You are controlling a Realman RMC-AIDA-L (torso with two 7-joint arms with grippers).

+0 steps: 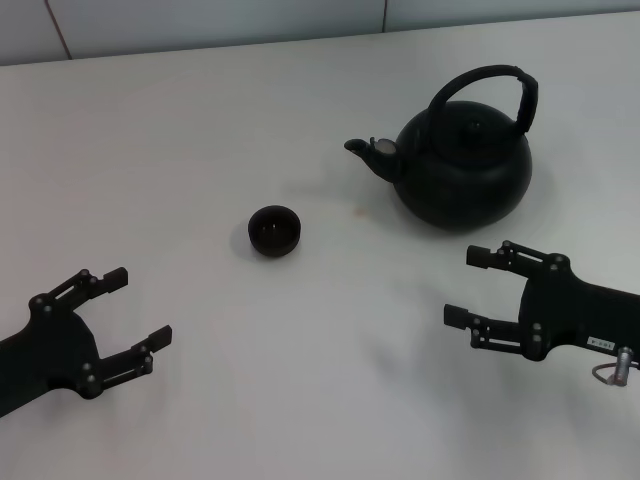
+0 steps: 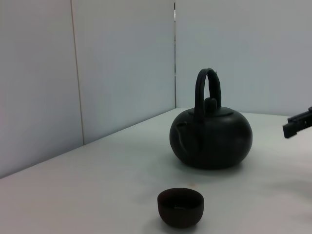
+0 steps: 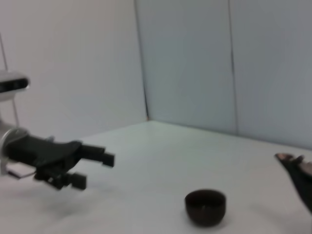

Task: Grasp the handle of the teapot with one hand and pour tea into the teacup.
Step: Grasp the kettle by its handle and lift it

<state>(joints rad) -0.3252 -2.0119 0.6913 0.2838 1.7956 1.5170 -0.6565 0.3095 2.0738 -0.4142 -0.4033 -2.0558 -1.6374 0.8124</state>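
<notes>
The teapot [image 1: 463, 170] stands upright on the white surface [image 1: 200, 130], toward the far right side in the head view, with nothing touching it. It is round and matte black, with a small lid knob on top. Its short spout [image 1: 366, 150] points to the robot's left, toward the teacup [image 1: 274, 230]. The handle [image 1: 487, 92] arches high over the lid, standing up and free. The left wrist view shows the teapot [image 2: 211, 132] from the spout side, with the handle [image 2: 207, 90] rising as a narrow loop above the knob.

The teacup is a small dark handleless cup, set upright on the surface nearer the robot than the teapot and to its left, well apart from it. In the left wrist view the teacup [image 2: 180, 206] sits in front of the teapot; in the right wrist view the teacup [image 3: 205, 206] is well apart from the spout tip at the picture's edge.

The right end effector [image 1: 475, 288] hovers just in front of the teapot on the robot's side, its two fingers spread apart and pointing left, gripping nothing. The left end effector [image 1: 135, 310] is low at the near left, well apart from the teacup, its fingers likewise spread and empty. The right wrist view shows it [image 3: 95, 168] above the surface with its fingers parted.
</notes>
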